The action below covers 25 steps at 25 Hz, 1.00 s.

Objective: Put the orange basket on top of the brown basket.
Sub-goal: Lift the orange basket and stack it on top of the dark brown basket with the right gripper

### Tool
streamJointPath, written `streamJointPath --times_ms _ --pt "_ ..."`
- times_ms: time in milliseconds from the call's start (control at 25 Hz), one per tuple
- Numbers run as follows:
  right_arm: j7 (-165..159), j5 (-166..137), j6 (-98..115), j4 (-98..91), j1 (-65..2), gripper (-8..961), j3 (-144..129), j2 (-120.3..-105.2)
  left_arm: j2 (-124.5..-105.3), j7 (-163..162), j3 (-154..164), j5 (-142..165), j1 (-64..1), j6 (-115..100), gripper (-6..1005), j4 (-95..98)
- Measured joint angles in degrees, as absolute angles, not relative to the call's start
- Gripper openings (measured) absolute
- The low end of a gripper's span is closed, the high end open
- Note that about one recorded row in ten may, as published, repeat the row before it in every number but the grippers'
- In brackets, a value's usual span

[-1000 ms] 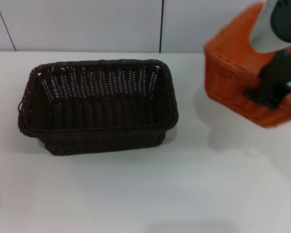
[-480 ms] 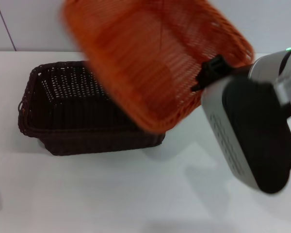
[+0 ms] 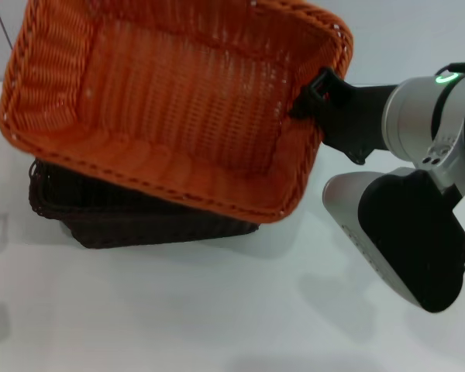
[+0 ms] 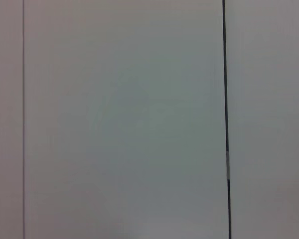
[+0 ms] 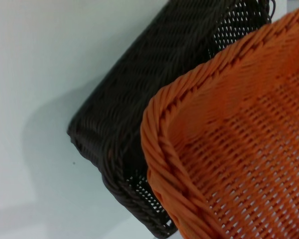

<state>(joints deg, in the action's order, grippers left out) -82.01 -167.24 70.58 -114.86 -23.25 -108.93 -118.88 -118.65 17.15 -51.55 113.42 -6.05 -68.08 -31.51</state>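
The orange basket (image 3: 178, 101) is held in the air, tilted, above the brown basket (image 3: 132, 217), and hides most of it. My right gripper (image 3: 316, 97) is shut on the orange basket's right rim. Only the brown basket's front and left edge show on the white table. In the right wrist view the orange basket's braided rim (image 5: 229, 149) lies close above the brown basket (image 5: 149, 114). My left gripper is out of view; the left wrist view shows only a white wall.
The white table (image 3: 217, 310) spreads in front of the baskets. My right arm's grey and black link (image 3: 403, 232) hangs over the table's right side. A white panelled wall (image 3: 403, 31) stands behind.
My right gripper has carried the orange basket from the far right leftward, over the brown basket. It now covers most of the brown basket.
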Motion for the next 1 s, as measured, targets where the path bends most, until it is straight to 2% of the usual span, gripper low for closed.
streamJointPath --times_ms 680,880,1000 --pt "-77.8 -167.3 54.1 -99.9 -25.3 166 -108.5 -118.49 -118.65 16.8 -51.2 113.3 -5.8 -68.3 726 -32.0" --pt "-81.7 -167.3 52.3 -98.6 -25.3 167 -109.6 -117.87 -118.65 16.8 -51.2 113.4 -5.9 -68.2 726 -32.0" --pt "-82.1 -167.3 52.6 -98.6 -25.1 260 -109.9 -117.8 -118.65 16.8 -51.2 113.4 -6.0 -68.2 726 -32.0"
